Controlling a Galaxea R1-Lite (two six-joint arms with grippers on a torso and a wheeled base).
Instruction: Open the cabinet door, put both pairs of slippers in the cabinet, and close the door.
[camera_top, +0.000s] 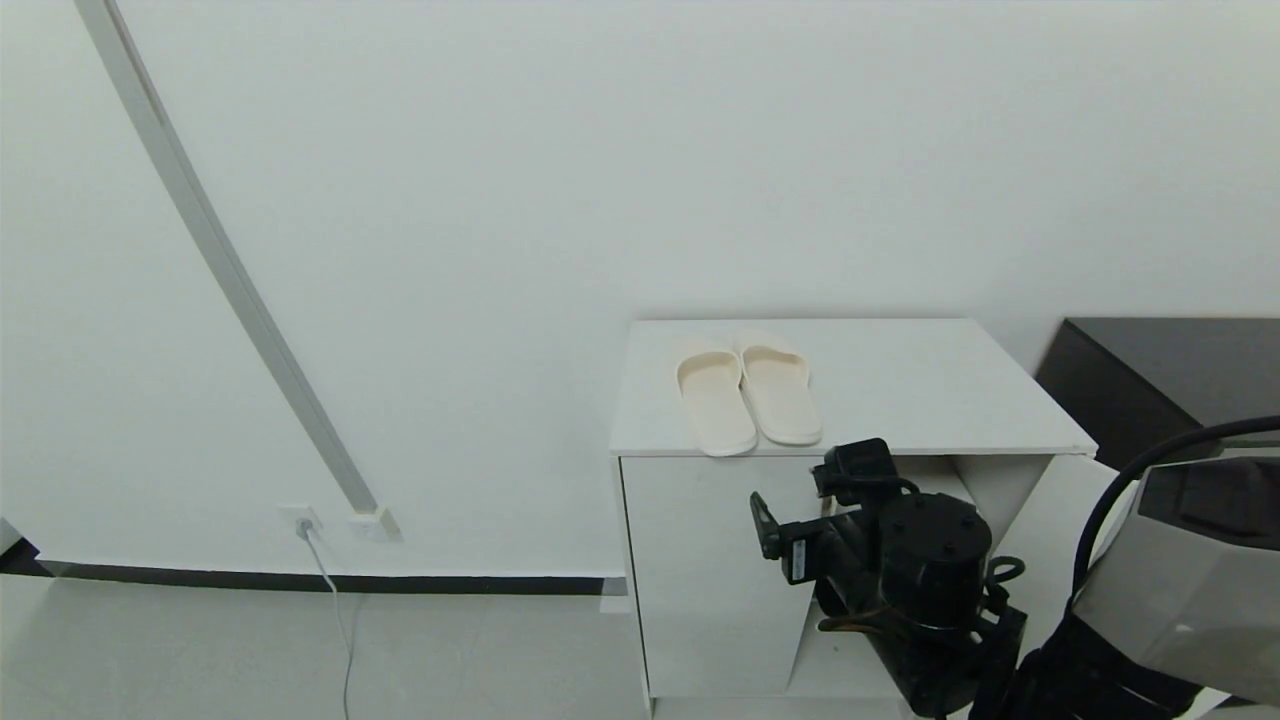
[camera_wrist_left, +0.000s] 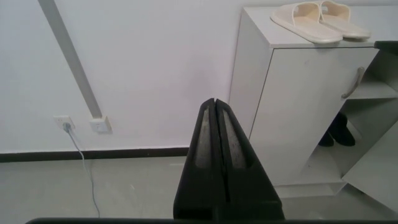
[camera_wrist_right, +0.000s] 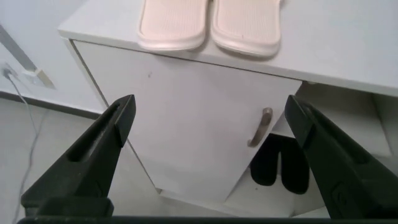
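The right hand (camera_wrist_right: 210, 106) hangs in front of the white cabinet (camera_top: 700, 570) with its two black fingers (camera_wrist_right: 102, 140) spread wide and nothing between them. It faces the shut door (camera_wrist_right: 186, 118) on the robot's left half of the cabinet, near the door's curved metal handle (camera_wrist_right: 260, 127). The left hand (camera_wrist_left: 215, 106) is held well off to the cabinet's left, fingers pressed flat together, holding nothing.

The pair of cream rubber slippers (camera_top: 748, 398) lies side by side on the cabinet top (camera_top: 900, 385), close to its front edge, one heel slightly overhanging it. The head view gives that top plainly, and the right arm stands before the opening. The wrist views look inside: a pair of black slippers (camera_wrist_right: 280, 165) sits on the bottom level, just past the handle, under a white shelf (camera_wrist_left: 373, 92). The other door (camera_top: 1055, 530), on the robot's right, stands swung open.

Behind is a plain white wall crossed by a slanting grey strip (camera_top: 220, 260). Low down there is a socket (camera_top: 300, 520) with a white cable (camera_top: 335, 600) trailing to the pale floor, above a black skirting line (camera_top: 300, 580). A dark piece of furniture (camera_top: 1170, 370) stands just to the right of the cabinet.
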